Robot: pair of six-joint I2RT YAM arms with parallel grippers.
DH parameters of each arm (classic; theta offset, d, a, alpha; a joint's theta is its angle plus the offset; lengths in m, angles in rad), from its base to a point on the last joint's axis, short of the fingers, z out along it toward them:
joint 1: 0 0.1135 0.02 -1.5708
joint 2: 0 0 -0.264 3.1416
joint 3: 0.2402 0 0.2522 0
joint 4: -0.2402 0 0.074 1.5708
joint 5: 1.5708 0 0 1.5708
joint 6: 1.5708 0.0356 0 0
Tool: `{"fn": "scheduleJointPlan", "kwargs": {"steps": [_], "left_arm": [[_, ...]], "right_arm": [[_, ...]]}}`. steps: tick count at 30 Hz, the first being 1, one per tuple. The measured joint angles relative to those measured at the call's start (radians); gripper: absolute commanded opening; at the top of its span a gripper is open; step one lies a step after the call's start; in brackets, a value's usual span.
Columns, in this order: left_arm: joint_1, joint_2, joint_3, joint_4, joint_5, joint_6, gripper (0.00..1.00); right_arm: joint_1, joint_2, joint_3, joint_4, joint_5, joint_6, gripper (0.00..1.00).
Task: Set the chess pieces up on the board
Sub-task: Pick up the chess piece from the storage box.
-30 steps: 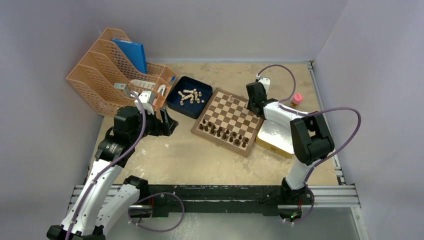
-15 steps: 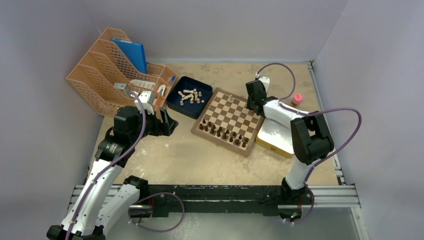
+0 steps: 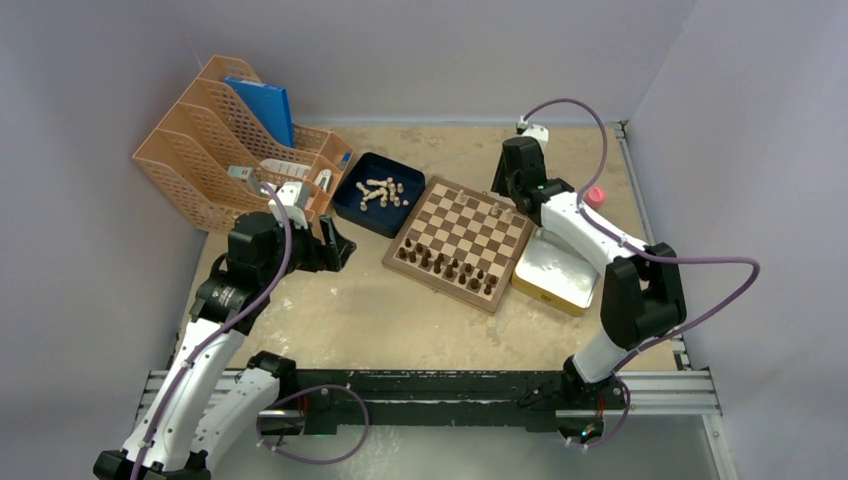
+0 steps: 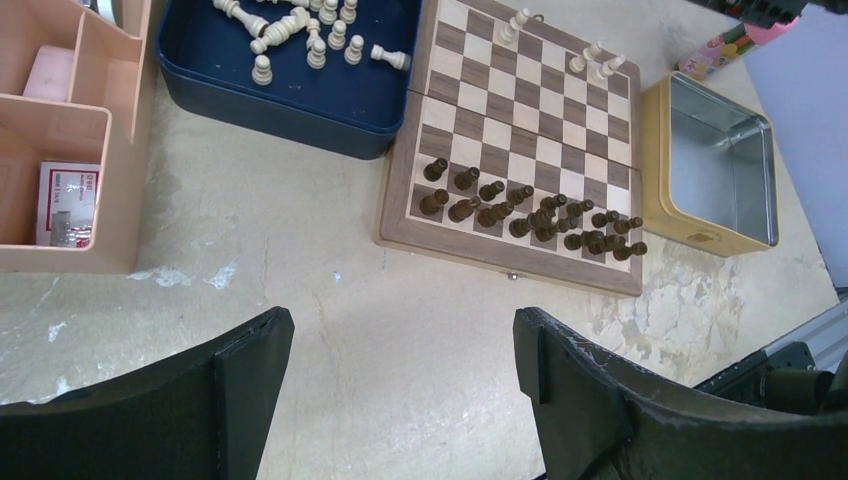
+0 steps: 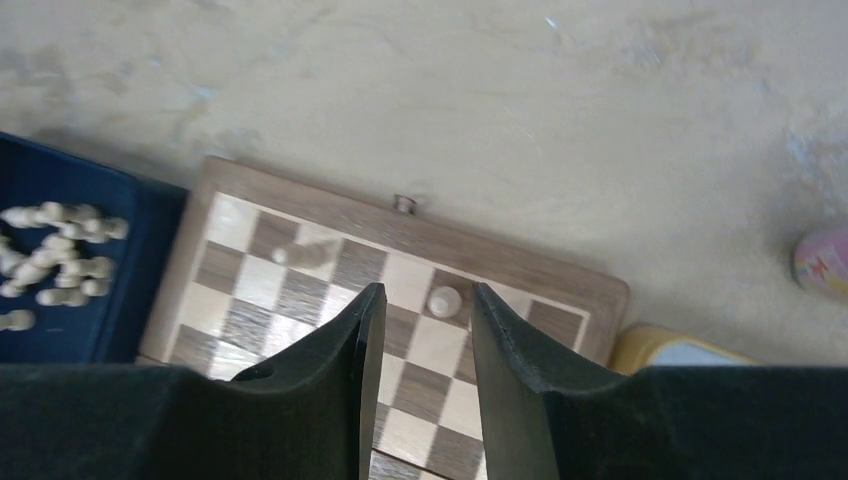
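Right fingers [image 5: 340, 372] hang over the board's [image 3: 458, 235] far edge, slightly apart and gripping nothing. 1 light piece [image 5: 443, 300] stands on a square under the gap. Left fingers [image 4: 590, 400] are wide open and empty above the worktop [image 4: 350, 300]. Most light pieces [image 4: 262, 68] lie in the blue tray [image 4: 300, 95], upper left of the board.

One board [image 4: 520, 120], three light pieces [image 4: 585, 58] on it, sixteen dark pieces [image 4: 487, 215], one tray [image 4: 290, 110], one tin [image 4: 655, 160]

Dark pieces [image 3: 450, 268] line the board's [image 3: 455, 225] near edge; light pieces [image 3: 380, 190] lie in the tray [image 3: 400, 215]; the right gripper [image 3: 503, 200] hovers over the board's far corner.
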Motion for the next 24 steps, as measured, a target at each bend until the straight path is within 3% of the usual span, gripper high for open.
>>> {"fn": "scheduleJointPlan", "kwargs": {"steps": [8,18,24], "left_arm": [[0.000,-0.003,0.000,0.000,-0.018,0.000,0.81],[0.000,-0.026,0.000,0.000,-0.040,0.000,0.81],[0.000,-0.040,0.000,0.000,-0.048,0.000,0.81]], "right_arm": [[0.068,0.047,0.088,0.060,-0.090,-0.019,0.37],[0.318,0.435,0.478,0.081,-0.138,-0.103,0.35],[0.375,0.612,0.616,0.071,-0.125,-0.190,0.33]]}}
